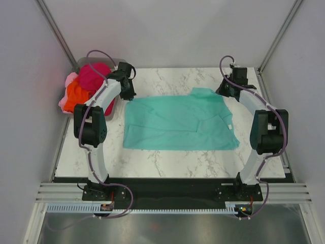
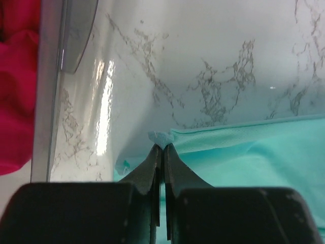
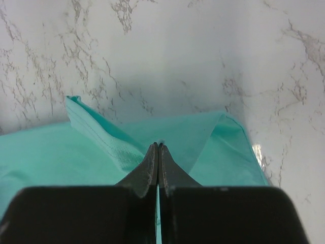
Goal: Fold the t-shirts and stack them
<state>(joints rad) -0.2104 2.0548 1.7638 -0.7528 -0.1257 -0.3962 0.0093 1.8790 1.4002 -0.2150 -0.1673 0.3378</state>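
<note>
Both pincers (image 2: 161,147) (image 3: 158,146) low on teal t-shirt (image 1: 177,122)

Teal t-shirt (image 1: 177,124) is partly lifted off marble table (image 1: 167,160)

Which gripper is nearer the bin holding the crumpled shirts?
Left. The left gripper pinches the teal t-shirt at its corner right beside the bin. The right gripper grips the shirt's opposite end, well away from it.

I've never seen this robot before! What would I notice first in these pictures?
First, the big teal t-shirt partly lifted off the middle of the marble table. The left gripper and the right gripper each pinch its far edge, one at each end. At the far left, a bright heap of pink, orange and magenta t-shirts sits in a bin.
</note>
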